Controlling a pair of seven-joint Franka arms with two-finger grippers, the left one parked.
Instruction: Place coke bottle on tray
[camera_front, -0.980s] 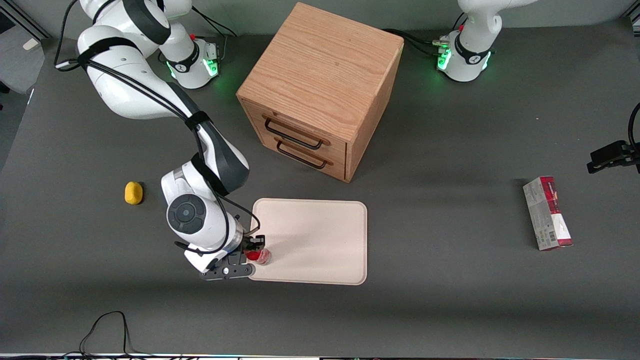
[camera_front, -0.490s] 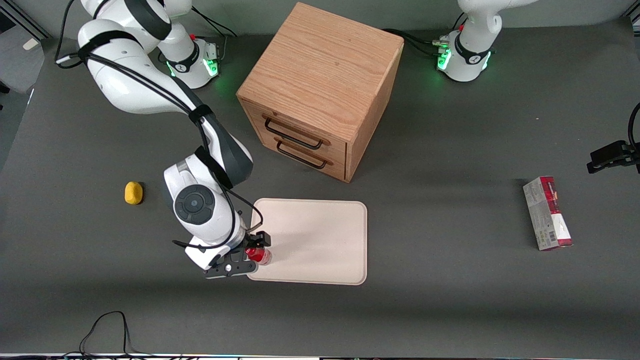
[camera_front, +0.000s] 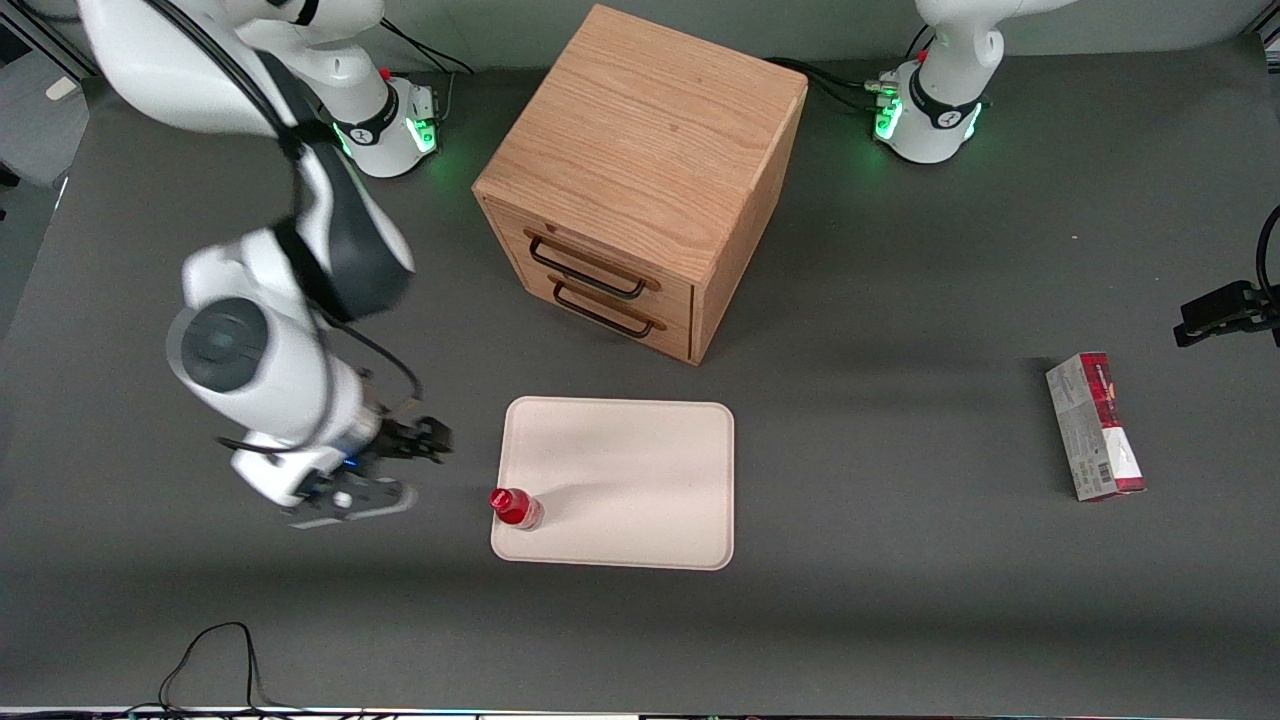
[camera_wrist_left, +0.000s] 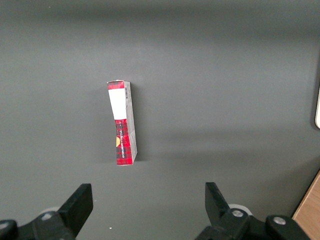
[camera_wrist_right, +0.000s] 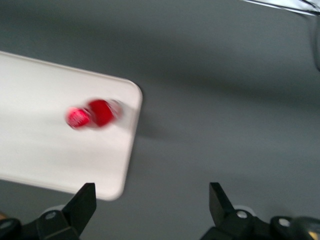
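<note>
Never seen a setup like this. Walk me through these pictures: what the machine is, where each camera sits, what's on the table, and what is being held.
This is a white robot arm with a two-finger hand, open, holding nothing, raised above the grey table beside the large cream-white rectangular tray.

One picture looks down at the table from the front. The other two come from cameras on the arms' wrists, so black fingers show at the frame's edge.

The small slim red coke bottle stands upright on the tray near a corner, the one nearer the front camera. An oak drawer cabinet sits farther back. A red-and-grey rectangular carton lies toward the parked arm's end.
</note>
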